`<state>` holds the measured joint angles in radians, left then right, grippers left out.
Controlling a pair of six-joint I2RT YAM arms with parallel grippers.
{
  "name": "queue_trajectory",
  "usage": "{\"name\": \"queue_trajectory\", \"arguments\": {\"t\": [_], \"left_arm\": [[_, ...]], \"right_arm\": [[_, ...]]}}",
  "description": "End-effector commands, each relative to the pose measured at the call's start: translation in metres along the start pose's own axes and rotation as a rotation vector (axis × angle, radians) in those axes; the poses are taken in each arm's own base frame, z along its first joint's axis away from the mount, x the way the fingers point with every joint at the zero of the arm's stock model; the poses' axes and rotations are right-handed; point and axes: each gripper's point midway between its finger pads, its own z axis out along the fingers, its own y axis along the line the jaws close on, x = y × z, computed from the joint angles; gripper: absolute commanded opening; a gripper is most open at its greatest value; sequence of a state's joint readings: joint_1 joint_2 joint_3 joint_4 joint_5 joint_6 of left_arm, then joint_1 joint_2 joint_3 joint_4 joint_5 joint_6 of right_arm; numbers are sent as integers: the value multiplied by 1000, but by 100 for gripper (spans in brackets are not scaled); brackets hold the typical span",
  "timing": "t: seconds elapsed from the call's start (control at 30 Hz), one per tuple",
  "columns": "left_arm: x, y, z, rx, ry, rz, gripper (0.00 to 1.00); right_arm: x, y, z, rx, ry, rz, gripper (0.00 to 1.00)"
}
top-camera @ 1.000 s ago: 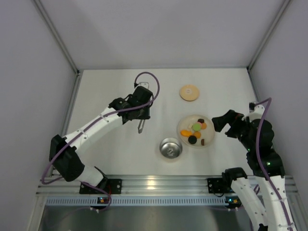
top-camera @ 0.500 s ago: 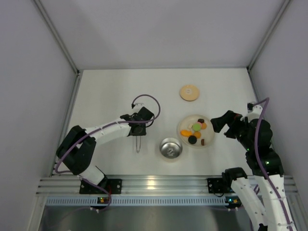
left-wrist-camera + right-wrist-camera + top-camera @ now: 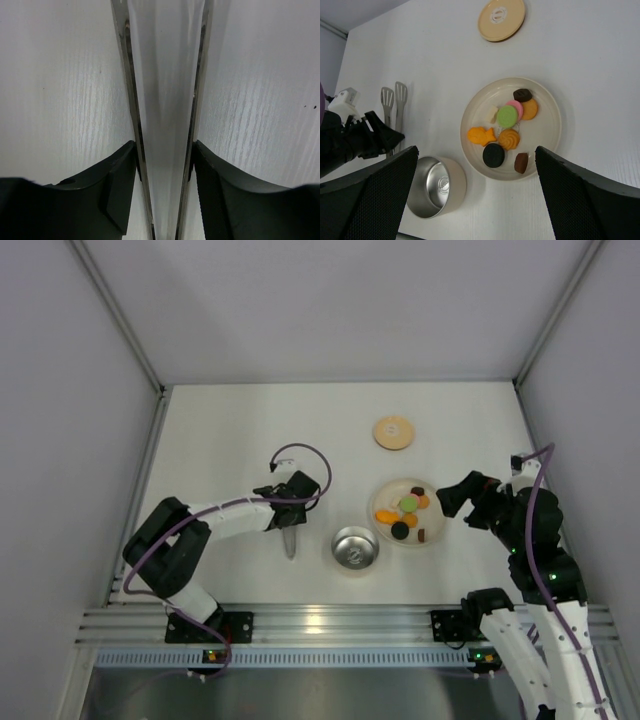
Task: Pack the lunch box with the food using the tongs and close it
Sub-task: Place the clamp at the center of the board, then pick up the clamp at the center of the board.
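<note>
left arm: pulled back, elbow folded in toward its base | left gripper (image 3: pixel 290 528): moved from mid-table nearer the front edge, now just left of the box (image 3: pixel 355 548) | tongs (image 3: pixel 290 544): carried along with it, likewise nearer the front

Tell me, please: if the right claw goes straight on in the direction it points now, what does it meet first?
The cream plate with the food. The open right claw points at it with nothing in between. Its height is unclear, so it may touch a food piece before the rim.
</note>
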<state>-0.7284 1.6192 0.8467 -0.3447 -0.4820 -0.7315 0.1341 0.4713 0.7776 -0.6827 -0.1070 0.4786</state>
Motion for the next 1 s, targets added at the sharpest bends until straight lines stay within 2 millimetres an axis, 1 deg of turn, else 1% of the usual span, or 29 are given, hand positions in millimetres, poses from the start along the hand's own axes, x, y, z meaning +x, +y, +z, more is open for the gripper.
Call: {"name": "queue_trajectory", "arguments": {"t": [0.0, 0.03, 0.07, 0.33, 0.43, 0.53, 0.57, 0.6, 0.7, 0.8, 0.9, 0.97], "left_arm": [[26, 11, 8, -27, 47, 8, 55], [27, 12, 8, -25, 47, 7, 58], [31, 15, 8, -27, 52, 10, 58], [43, 18, 2, -1, 73, 1, 64], [47, 17, -2, 14, 73, 0, 68], [49, 16, -6, 16, 74, 0, 70], [49, 16, -6, 16, 73, -1, 71], [50, 16, -6, 14, 75, -2, 74], [52, 17, -7, 16, 80, -4, 76], [57, 18, -7, 22, 92, -2, 81], [61, 19, -9, 31, 96, -1, 83], [60, 19, -11, 42, 91, -7, 85]], "right_arm": [[-7, 0, -1, -4, -30, -12, 99], [-7, 1, -2, -6, -31, -14, 100], [-7, 1, -1, -6, -29, -14, 99], [-8, 2, -1, -9, -31, -9, 99], [-7, 2, -1, -9, -29, -5, 99], [-7, 3, -1, -15, -28, -4, 99], [-7, 3, -1, -18, -26, -3, 99], [-7, 3, -1, -17, -28, -3, 99], [-7, 2, -2, -13, -30, -4, 99], [-6, 1, -2, -10, -28, -5, 99], [-5, 1, -2, -8, -28, -7, 99], [-4, 0, -1, -7, -25, -6, 100]]}}
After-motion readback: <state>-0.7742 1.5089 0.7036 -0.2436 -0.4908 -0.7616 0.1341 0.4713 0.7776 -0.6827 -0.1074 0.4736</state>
